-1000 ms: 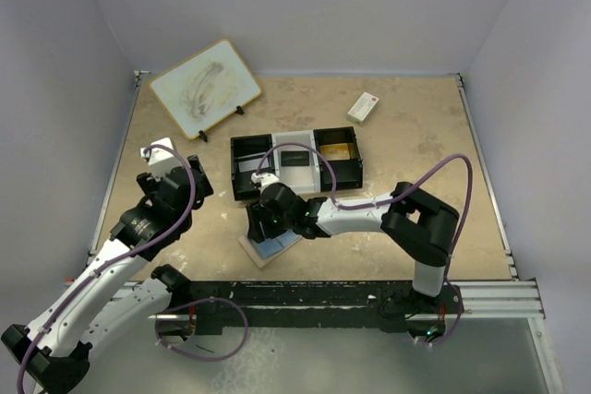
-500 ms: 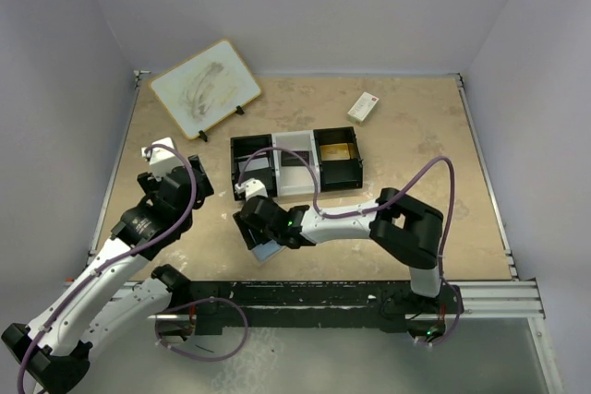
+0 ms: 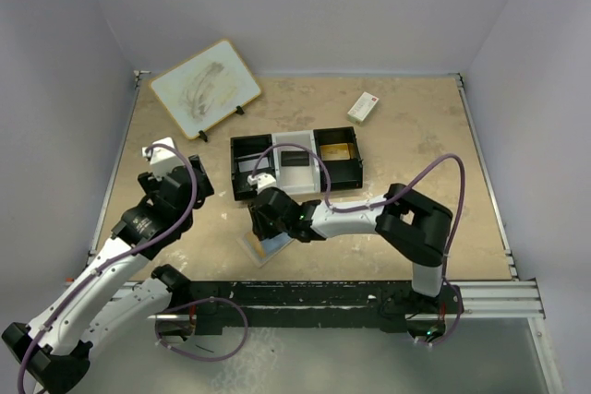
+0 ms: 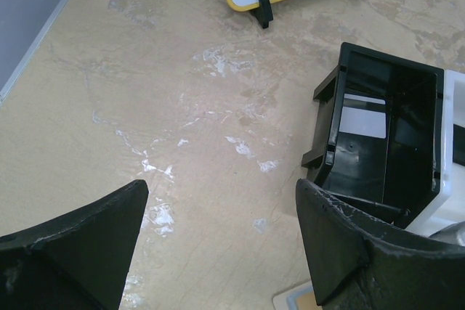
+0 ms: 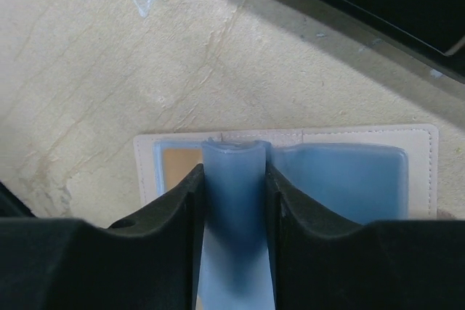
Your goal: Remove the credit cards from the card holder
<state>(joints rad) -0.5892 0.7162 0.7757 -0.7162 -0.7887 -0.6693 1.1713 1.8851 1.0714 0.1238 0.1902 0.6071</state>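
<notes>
The card holder [image 3: 261, 247] lies open on the table in front of the tray, cream-edged and pale blue inside [image 5: 349, 172]. Its left pocket shows a tan credit card [image 5: 180, 166]. My right gripper [image 5: 232, 172] reaches down over the holder [image 3: 268, 226]. Its jaws are shut on a pale blue inner leaf [image 5: 232, 179], which bows between them. My left gripper [image 4: 221, 194] hovers open and empty over bare table to the left [image 3: 180, 182]. A corner of the holder [image 4: 298, 300] shows near its right finger.
The black-and-white three-compartment tray [image 3: 319, 178] stands just behind the holder, its black left bin [image 4: 385, 136] holding a grey card [image 4: 362, 120]. A small whiteboard on stands [image 3: 205, 88] is at the back left. A white box with a red mark [image 3: 363, 106] is at the back right.
The right gripper swung left and nearer, then came back right over the holder. Its jaws have closed in on the blue leaf. The left arm has not moved.
</notes>
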